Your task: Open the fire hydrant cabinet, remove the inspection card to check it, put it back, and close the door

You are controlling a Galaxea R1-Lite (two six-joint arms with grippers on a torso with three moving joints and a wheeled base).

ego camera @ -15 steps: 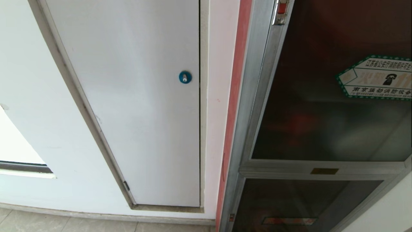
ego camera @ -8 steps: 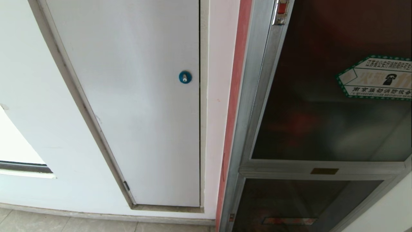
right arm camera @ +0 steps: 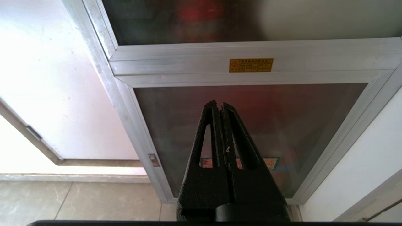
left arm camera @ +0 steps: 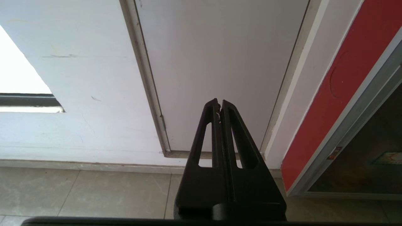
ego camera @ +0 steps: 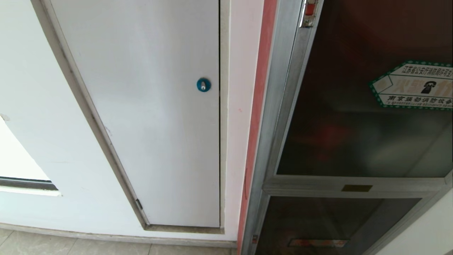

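The fire hydrant cabinet (ego camera: pixel 279 106) stands at the right, silver-framed with dark glass. Its upper door (ego camera: pixel 354 106) is closed, with a green-bordered hexagonal sticker (ego camera: pixel 414 85) on the glass and a red latch (ego camera: pixel 310 9) at the frame's top. The inspection card is hidden. Neither arm shows in the head view. My right gripper (right arm camera: pixel 219 105) is shut and empty, hanging before the lower glass panel (right arm camera: pixel 251 125). My left gripper (left arm camera: pixel 219 102) is shut and empty, facing the plain white door (left arm camera: pixel 220 62).
A plain white panel door (ego camera: pixel 148 106) with a blue round lock (ego camera: pixel 203 84) fills the wall left of the cabinet. A red strip (ego camera: pixel 258 106) borders the cabinet frame. Beige floor tiles (ego camera: pixel 70 246) run along the wall's foot. A white wall (right arm camera: pixel 361 163) stands right of the cabinet.
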